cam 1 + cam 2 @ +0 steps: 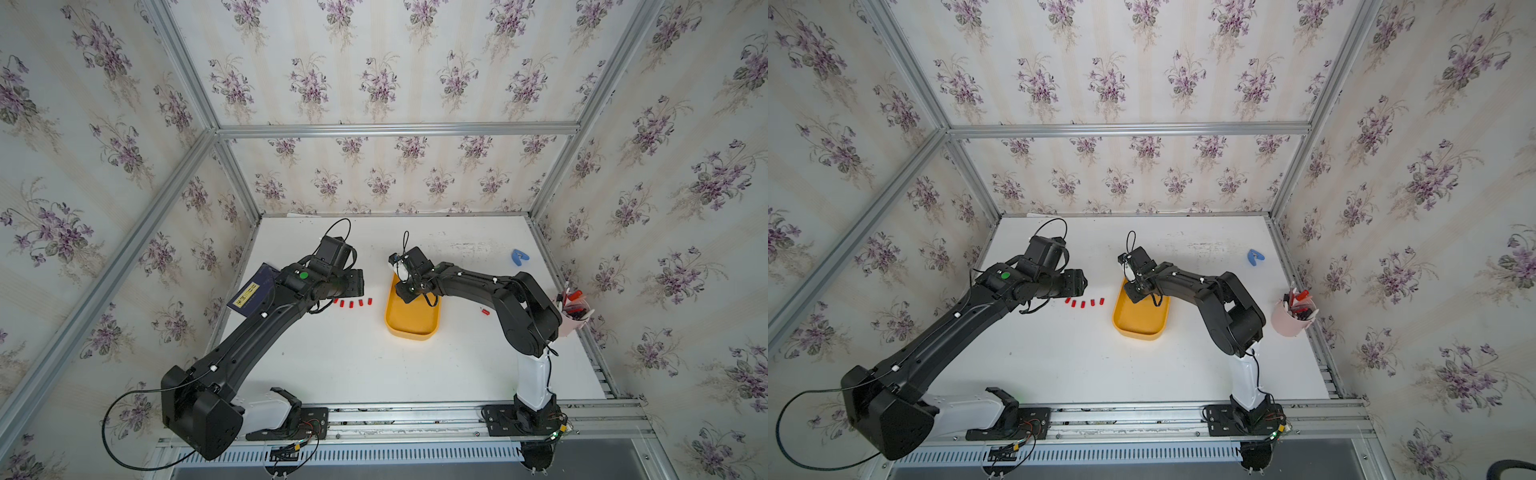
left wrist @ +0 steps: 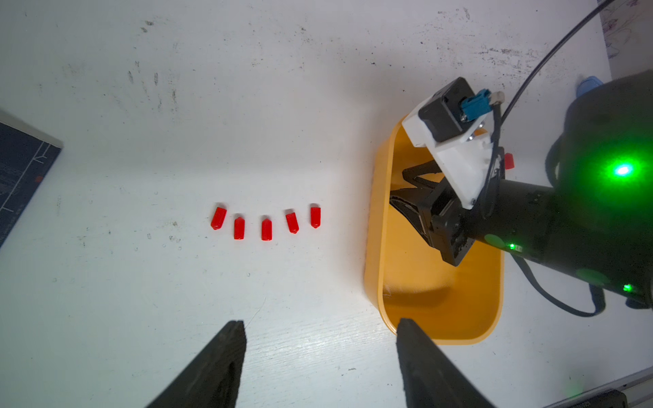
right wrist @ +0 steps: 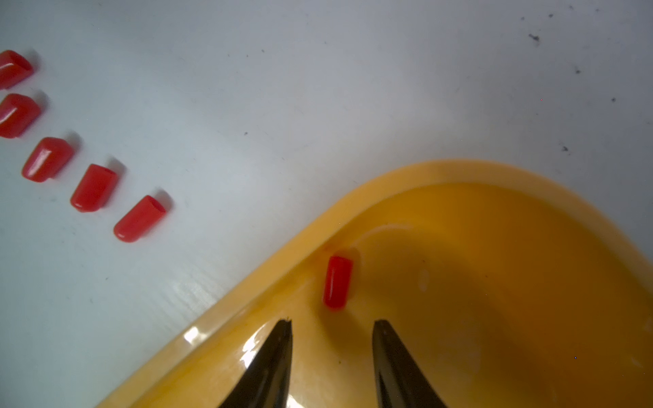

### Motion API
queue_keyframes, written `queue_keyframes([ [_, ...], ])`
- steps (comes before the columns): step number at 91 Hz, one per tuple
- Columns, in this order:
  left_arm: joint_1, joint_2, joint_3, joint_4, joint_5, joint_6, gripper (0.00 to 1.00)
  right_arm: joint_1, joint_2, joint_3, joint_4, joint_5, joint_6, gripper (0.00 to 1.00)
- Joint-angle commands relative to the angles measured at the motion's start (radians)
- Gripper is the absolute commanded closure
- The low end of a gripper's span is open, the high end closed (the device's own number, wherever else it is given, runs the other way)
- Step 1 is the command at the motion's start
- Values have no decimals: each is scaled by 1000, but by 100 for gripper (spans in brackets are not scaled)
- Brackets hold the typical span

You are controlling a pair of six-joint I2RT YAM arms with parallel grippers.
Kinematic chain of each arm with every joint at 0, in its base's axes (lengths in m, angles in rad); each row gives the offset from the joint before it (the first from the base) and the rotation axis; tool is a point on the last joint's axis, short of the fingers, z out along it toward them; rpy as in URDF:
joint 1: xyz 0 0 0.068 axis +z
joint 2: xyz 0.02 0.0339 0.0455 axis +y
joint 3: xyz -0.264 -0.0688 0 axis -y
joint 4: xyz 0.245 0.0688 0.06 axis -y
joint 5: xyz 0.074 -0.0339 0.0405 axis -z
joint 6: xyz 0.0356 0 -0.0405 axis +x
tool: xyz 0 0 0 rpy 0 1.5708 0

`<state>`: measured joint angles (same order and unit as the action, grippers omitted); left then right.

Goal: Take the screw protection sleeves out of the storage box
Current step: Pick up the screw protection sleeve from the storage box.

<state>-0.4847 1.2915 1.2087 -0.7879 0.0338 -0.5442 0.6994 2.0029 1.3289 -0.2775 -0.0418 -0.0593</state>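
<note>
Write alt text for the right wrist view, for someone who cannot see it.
One red sleeve lies inside the yellow storage box near its curved corner, just ahead of the open right gripper, which holds nothing. Five more sleeves lie in a row on the white table outside the box.

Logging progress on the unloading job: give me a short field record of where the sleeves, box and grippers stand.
out of box: row of five sleeves on the table beside the storage box; stray sleeve on its other side
in box: one sleeve seen, near a wall
right gripper: open, tips just short of that sleeve
left gripper: open, empty, over the table
</note>
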Motion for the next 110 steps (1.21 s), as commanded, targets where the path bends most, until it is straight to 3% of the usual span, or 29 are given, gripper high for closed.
queue_keyframes([
  [1,4,-7,-11,24,10,9,28,0,15,11,28,13,-27,57],
  [42,8,-5,-29,31,15,10,28,0,74,25,73,41,-65,60],
  [65,7,5,-33,31,21,5,28,0,103,41,86,40,-82,75],
  [77,8,6,-39,38,23,5,28,0,103,38,99,40,-80,79],
  [110,8,21,-47,46,30,6,28,0,-30,-37,149,43,-35,81],
])
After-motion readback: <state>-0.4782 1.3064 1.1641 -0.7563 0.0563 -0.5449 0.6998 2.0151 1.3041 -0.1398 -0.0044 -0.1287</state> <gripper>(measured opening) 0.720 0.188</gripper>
